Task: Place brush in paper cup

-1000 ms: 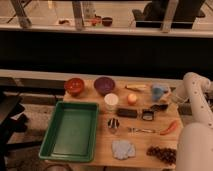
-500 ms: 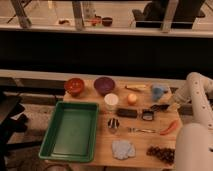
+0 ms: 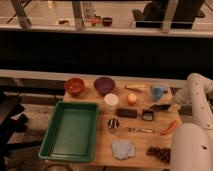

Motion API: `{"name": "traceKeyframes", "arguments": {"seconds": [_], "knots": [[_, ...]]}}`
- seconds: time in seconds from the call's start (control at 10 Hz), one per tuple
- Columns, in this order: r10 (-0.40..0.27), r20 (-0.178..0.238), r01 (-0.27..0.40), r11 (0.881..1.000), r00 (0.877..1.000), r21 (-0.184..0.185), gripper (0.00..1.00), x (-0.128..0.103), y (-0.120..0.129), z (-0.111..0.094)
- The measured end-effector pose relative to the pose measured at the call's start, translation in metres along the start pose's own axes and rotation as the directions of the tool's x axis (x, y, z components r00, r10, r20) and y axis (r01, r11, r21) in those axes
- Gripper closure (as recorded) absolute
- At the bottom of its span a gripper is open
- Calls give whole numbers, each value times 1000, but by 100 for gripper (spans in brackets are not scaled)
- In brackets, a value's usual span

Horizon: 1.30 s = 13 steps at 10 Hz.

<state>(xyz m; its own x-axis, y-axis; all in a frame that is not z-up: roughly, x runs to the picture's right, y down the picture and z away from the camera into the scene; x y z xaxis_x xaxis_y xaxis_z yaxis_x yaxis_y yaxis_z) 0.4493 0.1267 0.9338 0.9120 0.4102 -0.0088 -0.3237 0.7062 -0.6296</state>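
The brush point(image 3: 147, 115) lies on the wooden table point(image 3: 100, 150) right of centre, its squarish black head showing a paler patch. The white paper cup point(image 3: 111, 101) stands upright to its left, in front of the purple bowl, and looks empty. My gripper point(image 3: 161, 106) is a dark shape at the end of the white arm point(image 3: 192, 92), which comes in from the right. It hangs low just up and to the right of the brush head, close to it. Whether it touches the brush is not visible.
Also on the table: - a red bowl point(image 3: 74, 86) - a purple bowl point(image 3: 104, 85) - an orange point(image 3: 132, 98) - a blue cup point(image 3: 158, 91) - a flat black block point(image 3: 126, 113) - a small metal cup point(image 3: 113, 124) - a silvery utensil point(image 3: 141, 130) - a carrot point(image 3: 170, 127) - a blue cloth point(image 3: 122, 149) - grapes point(image 3: 159, 153) - a green tray point(image 3: 70, 130)
The white arm has shifted slightly to the right. The gripper stays close to the brush, and the objects on the table have not moved.
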Motion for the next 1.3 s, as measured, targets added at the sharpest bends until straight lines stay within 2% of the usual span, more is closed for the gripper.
{"name": "traceKeyframes", "arguments": {"seconds": [0.1, 0.3, 0.6, 0.7, 1.0, 1.3], "knots": [[-1, -3, 1, 1000, 1000, -1, 55, 0, 0, -1], [-3, -8, 3, 1000, 1000, 0, 77, 1, -1, -4], [-19, 0, 19, 1000, 1000, 5, 99, -5, -1, -4], [-38, 10, 38, 999, 999, 12, 100, -14, 3, -7], [-106, 20, 105, 993, 994, 61, 100, -31, 16, -37], [-216, 5, 214, 969, 976, 125, 100, -60, 39, -91]]}}
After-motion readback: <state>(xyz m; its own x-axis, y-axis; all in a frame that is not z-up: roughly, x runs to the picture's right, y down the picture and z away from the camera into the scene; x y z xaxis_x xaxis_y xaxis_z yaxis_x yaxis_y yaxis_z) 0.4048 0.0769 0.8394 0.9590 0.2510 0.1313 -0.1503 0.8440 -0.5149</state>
